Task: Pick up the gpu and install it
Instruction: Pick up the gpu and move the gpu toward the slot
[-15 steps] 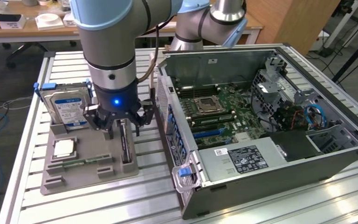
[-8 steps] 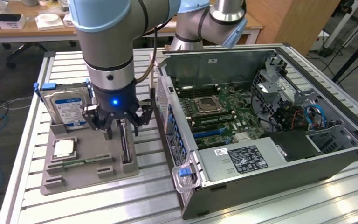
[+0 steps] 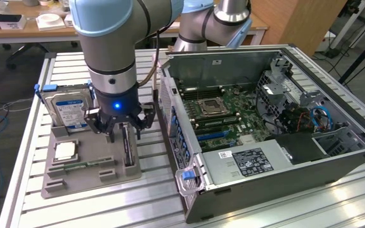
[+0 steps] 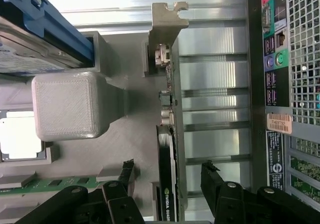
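— What is the holder tray made of?
— Grey plastic, matt, with fine printed ridges. The gpu standing in it has a glossy black cooler and a bare silver metal bracket.
— And beside the tray?
— The table is brushed aluminium slats, bright with glare. The computer case past them is dull grey perforated sheet metal. The hard drive on the tray has a blue plastic rail.

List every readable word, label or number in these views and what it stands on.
"NVIDIA", partly cut off, on the gpu.
Unreadable, blurred: code on the orange sticker on the computer case.
Unreadable, too small: hard drive label.
Unreadable, too small: power supply label.
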`<move>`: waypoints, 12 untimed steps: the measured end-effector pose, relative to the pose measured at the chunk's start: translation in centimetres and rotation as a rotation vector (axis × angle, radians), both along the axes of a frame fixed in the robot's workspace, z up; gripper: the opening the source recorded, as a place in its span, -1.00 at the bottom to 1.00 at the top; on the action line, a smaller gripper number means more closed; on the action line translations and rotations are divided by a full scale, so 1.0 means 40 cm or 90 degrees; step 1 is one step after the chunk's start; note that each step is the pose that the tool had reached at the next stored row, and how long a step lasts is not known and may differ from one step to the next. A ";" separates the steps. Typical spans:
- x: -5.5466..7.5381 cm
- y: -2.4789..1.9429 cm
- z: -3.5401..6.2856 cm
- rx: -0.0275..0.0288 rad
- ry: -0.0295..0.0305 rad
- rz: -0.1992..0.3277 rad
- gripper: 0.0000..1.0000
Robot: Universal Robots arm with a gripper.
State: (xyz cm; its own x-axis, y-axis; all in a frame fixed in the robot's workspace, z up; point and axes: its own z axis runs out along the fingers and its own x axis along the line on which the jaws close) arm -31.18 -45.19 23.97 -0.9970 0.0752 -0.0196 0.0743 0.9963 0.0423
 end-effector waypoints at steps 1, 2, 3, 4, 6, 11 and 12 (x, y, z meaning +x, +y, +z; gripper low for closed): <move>0.000 0.000 -0.001 -0.0001 0.0000 0.000 0.29; 0.000 0.000 -0.003 0.0000 0.0000 0.000 0.29; 0.000 0.000 -0.004 0.0000 0.0000 0.000 0.29; 0.000 0.000 -0.006 -0.0001 0.0000 0.000 0.29; -0.001 0.000 -0.008 -0.0001 0.0000 0.000 0.29; -0.001 0.000 -0.015 -0.0001 0.0000 0.000 0.29; -0.001 0.000 -0.017 -0.0001 0.0000 0.000 0.29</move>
